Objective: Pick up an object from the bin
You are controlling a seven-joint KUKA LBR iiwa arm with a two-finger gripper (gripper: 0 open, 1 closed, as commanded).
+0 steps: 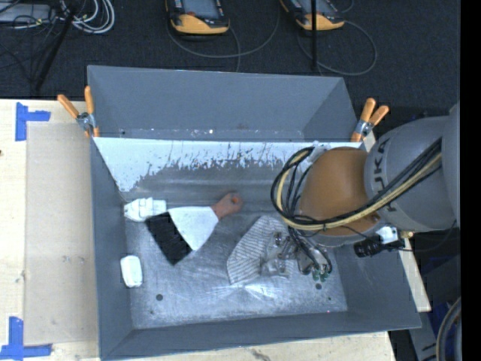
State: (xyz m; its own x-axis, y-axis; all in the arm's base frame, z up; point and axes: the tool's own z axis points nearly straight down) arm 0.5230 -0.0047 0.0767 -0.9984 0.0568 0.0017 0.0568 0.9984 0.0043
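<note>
Pincer (290,262), state untellable, hangs over grey mesh sheet (248,256) on bin's scuffed metal floor (197,289), dark carpet (135,51) beyond.

The gripper (276,265) is low over a grey mesh piece (248,251) in the right part of the bin (218,111). Further left lie a black-bristled brush (167,238) and a small white block (131,271).

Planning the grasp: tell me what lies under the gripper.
A grey patterned sheet lies beneath the gripper; the arm covers its right edge, hiding whatever is there.
</note>
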